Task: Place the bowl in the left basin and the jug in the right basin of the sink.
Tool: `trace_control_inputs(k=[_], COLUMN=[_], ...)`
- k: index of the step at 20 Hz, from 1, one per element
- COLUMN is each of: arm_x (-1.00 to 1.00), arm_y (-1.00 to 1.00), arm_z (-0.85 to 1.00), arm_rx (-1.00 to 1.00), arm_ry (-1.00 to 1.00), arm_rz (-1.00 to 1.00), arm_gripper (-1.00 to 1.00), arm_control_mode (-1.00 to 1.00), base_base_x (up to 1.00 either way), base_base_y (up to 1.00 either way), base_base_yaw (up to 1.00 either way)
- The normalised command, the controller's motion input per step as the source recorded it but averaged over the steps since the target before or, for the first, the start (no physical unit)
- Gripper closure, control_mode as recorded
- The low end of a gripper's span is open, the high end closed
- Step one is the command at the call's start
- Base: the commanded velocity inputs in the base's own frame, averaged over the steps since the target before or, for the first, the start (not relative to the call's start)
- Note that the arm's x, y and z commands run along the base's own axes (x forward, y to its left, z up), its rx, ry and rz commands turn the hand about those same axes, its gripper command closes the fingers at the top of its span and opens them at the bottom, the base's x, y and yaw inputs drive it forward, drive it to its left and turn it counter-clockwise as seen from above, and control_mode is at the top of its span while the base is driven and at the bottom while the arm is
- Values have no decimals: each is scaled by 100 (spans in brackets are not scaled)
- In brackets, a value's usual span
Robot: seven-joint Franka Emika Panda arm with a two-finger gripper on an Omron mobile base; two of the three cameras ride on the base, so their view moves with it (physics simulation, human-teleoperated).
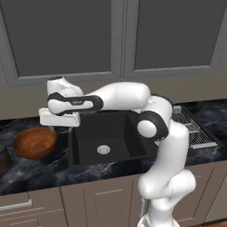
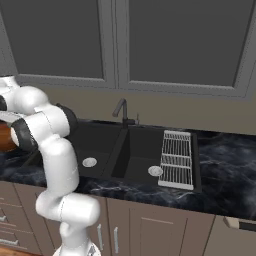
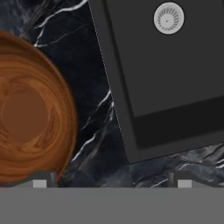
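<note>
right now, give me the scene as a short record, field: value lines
bowl: upright on the counter, left of the sink
jug: on the counter at the far left, cut by the frame edge
left basin: holds nothing but its drain
gripper: open, above the counter between bowl and sink, holding nothing
drying rack: over the right basin

Glossy white robot arm (image 1: 166, 146) of rounded, bulbous segments, with dark bands at its joints and a white tool (image 1: 60, 119) housing.

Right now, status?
Gripper jaws open, empty, over counter. Bowl on counter beside left basin. Nothing in the way.
</note>
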Motion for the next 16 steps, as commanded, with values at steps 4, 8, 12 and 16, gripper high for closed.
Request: trace_control_inputs(k=[4,8,12,16], arm_x=[30,24,12,-1], arm_y=[34,27,19,-1], arm_z=[-29,-26,-33,-38], arm_rx=[-4,-4,-4,-2], arm_ry=[8,4,2,0], arm_rz=[0,0,0,-2], arm_gripper=[-100,-100,-100,-100], arm_control_mode=[-100,-100,-100,-100], base_base_x=[0,0,0,0], base_base_y=[0,0,0,0], base_base_yaw=[0,0,0,0])
